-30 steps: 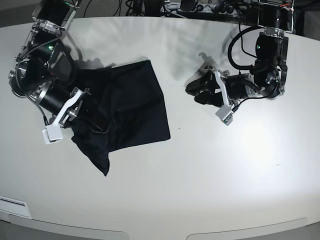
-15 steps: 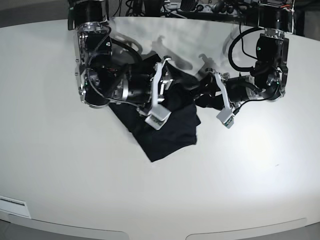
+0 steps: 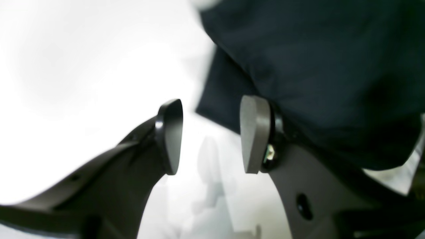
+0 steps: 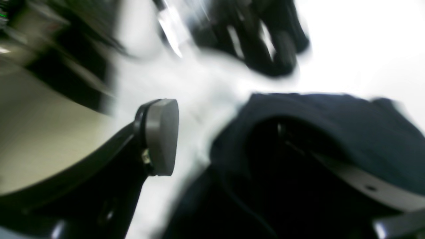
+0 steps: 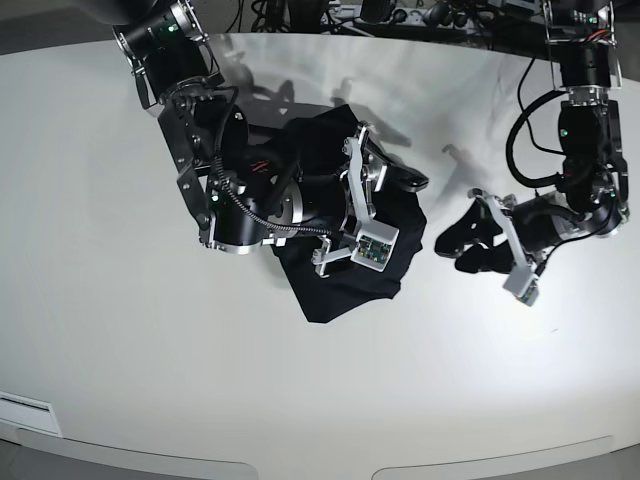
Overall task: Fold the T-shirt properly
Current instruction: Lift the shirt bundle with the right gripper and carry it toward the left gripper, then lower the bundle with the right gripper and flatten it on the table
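Shirt: the T-shirt (image 5: 345, 270) is bunched in a dark heap on the table (image 5: 100, 300), near the middle, partly hidden under the right arm.

Right gripper: the right gripper (image 4: 212, 136) is held spread wide over the heap; one pad (image 4: 161, 136) is seen bare, while cloth (image 4: 332, 132) is draped across the other finger. Nothing is pinched between the pads, so the cloth is judged let go, only lying on the finger.

Left gripper: the left gripper (image 3: 211, 132) is moving away at the shirt's right side, jaws parted and nothing between the pads (image 3: 252, 132). A shirt edge (image 3: 298, 66) is seen just beyond the far finger.

Reason for placement: the right arm is stretched across the shirt, probably so that one side can be carried over the other; the left is kept clear so the fold is not blocked.

Shirt relative to grippers: below and against the right gripper; near the left gripper, whether touching it cannot be told.

Fold: judged unfinished, since the heap is rumpled and uneven.
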Robot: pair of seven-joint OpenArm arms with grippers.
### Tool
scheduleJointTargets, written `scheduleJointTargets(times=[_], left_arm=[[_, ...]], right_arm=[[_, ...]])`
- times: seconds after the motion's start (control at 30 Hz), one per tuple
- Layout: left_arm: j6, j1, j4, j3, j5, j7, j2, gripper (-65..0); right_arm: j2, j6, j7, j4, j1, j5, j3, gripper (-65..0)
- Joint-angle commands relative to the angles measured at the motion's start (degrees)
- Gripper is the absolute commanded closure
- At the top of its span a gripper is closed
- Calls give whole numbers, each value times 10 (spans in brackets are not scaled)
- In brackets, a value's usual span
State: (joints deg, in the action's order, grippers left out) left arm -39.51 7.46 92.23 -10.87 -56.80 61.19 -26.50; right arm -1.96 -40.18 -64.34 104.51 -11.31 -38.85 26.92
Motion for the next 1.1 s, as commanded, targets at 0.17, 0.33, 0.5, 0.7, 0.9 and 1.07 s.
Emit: scheduleJointTargets(times=[0.17, 0.33, 0.5, 0.7, 0.9, 1.07], left_arm=[[1, 8, 9, -68, -49, -11, -13, -299], [1, 3, 9, -69, -52, -11, -13, -299], [1, 3, 9, -69, -47, -7, -13, -299], [0, -7, 9, -69, -46, -7, -13, -299], [0, -36, 9, -69, -45, -10, -13, -299], [-5, -48, 9, -69, -45, -12, -13, -299]], right_arm=[[3, 6, 134, 5, -5, 118, -2, -373], [2, 2, 136, 5, -7, 142, 41, -315], [2, 41, 142, 5, -11, 200, 42, -213], [2, 94, 157, 9, -11, 207, 0, 0], [1, 127, 157, 9, -6, 221, -43, 0], [-15, 153, 157, 9, 1, 259, -75, 0]])
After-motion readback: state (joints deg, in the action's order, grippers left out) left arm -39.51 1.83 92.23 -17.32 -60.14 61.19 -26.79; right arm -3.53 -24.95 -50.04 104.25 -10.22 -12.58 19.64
